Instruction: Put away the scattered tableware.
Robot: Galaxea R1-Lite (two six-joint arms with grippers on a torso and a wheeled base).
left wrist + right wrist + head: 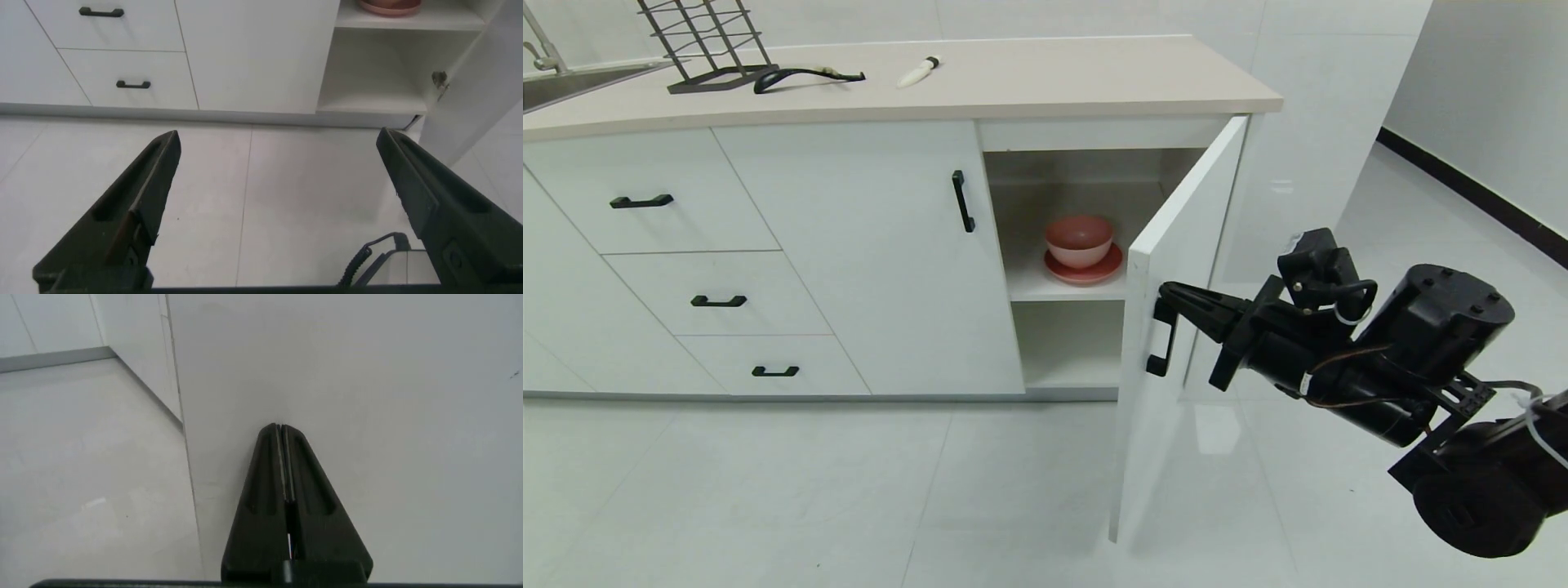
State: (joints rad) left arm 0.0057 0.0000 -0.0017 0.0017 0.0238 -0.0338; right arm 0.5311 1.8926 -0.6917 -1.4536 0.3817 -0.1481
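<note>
Right wrist view: my right gripper [282,429] has its two fingers closed on the door's handle, pointing at the white cabinet door [368,376] close ahead. On the head camera, that arm stretches low and forward from the right, and the fingertips reach the top end of the door's black handle [1162,343]. The door stands swung open. Inside, on the upper shelf [1029,287], a pink bowl [1079,239] sits on a red plate [1084,270]. My left gripper [278,143] hangs spread wide above the floor tiles [270,204].
</note>
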